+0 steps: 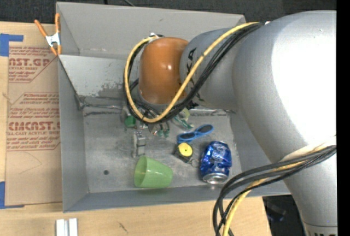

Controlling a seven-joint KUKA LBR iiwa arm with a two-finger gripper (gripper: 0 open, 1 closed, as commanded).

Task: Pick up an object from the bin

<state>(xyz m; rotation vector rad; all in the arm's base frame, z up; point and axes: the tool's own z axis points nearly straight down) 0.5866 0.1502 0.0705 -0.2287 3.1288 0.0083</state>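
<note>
My gripper [140, 145] reaches down into the middle of the bin from under the arm's orange cover, its tip close to the floor. Just in front of it, a light green plastic cup [152, 173] lies on its side near the bin's front wall, its rim almost under the tip. To the right of the gripper sits a small yellow and black round thing [185, 151]. A blue plastic handle-shaped thing [195, 133] lies just behind that. Nothing shows in the gripper's grasp.
A crushed blue drinks can [216, 161] lies at the front right of the bin. The arm with its cables covers the bin's back right. The left half of the bin floor is bare metal.
</note>
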